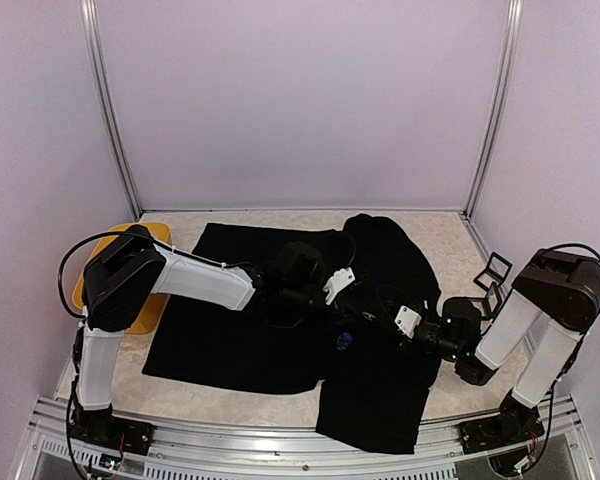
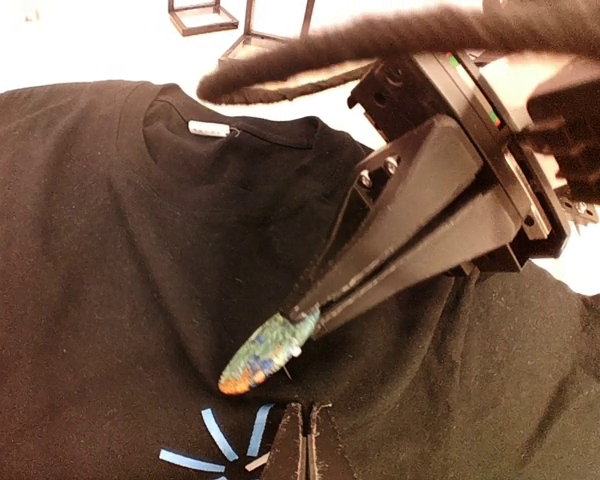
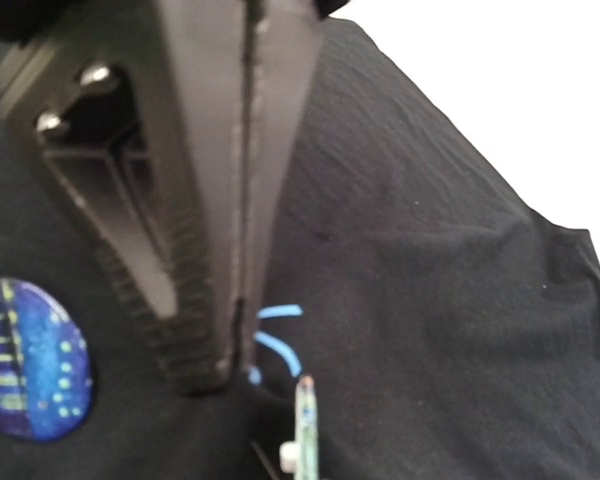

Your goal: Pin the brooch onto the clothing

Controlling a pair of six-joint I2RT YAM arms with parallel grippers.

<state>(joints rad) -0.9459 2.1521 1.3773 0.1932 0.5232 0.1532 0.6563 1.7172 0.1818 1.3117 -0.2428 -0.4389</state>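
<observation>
Top view: black T-shirt [image 1: 230,340] spread flat on the beige counter [image 1: 450,240], one sleeve hanging off the near edge. Left gripper [image 1: 352,308] and right gripper [image 1: 378,318] meet nose to nose over the chest, their tips hard to pick out against the black fabric. Small blue brooch [image 1: 345,341] sits just near-side of them on the shirt. Yellow pad [image 1: 140,240] at the counter's left, partly under the left arm. Black wire frames [image 1: 495,272] stand at the right, off the shirt. Left wrist view: left gripper [image 2: 305,440] clenched, fingers pressed together just above the fabric, beside the light-blue starburst mark [image 2: 215,450]. The right gripper [image 2: 305,322] comes in from upper right, also clenched, and its tip meets the upper edge of the brooch [image 2: 265,355], a blue-green oval with an orange end. Cannot tell if it actually nips the brooch. White neck label [image 2: 208,128] shows inside the collar. Right wrist view: left gripper [image 3: 230,375] fingers are pressed flat together with nothing visible between them. The brooch [image 3: 25,360], blue with yellow-green stripes and dots, lies left of the fingers with fabric showing between. The starburst mark [image 3: 275,335] is right at the fingertip. A thin pale sliver [image 3: 305,420] stands at the bottom edge; unclear what it is.
</observation>
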